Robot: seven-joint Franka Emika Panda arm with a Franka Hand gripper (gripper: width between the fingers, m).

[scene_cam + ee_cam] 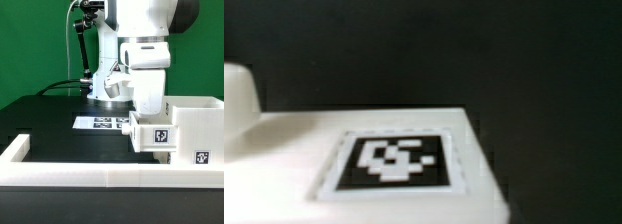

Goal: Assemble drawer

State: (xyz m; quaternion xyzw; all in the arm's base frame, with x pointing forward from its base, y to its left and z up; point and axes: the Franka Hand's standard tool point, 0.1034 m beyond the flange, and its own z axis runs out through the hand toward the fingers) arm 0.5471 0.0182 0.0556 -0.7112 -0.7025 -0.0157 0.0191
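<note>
A small white box tray [152, 131] with a black-and-white tag sits directly under my gripper [143, 110], which is shut on it. The tray sticks partly out of the exterior view's left side of the large white hollow casing [198, 125], which carries its own tag low on its front. In the wrist view the tray's tagged face [393, 160] fills the lower left of the frame close up and blurred, with a rounded white part [235, 100] beside it. My fingers are hidden by the tray in both views. No second tray shows.
The marker board [103, 122] lies on the black table behind the tray. A low white border wall [60, 166] runs along the front and the exterior view's left. A black camera stand [80, 50] rises at the back.
</note>
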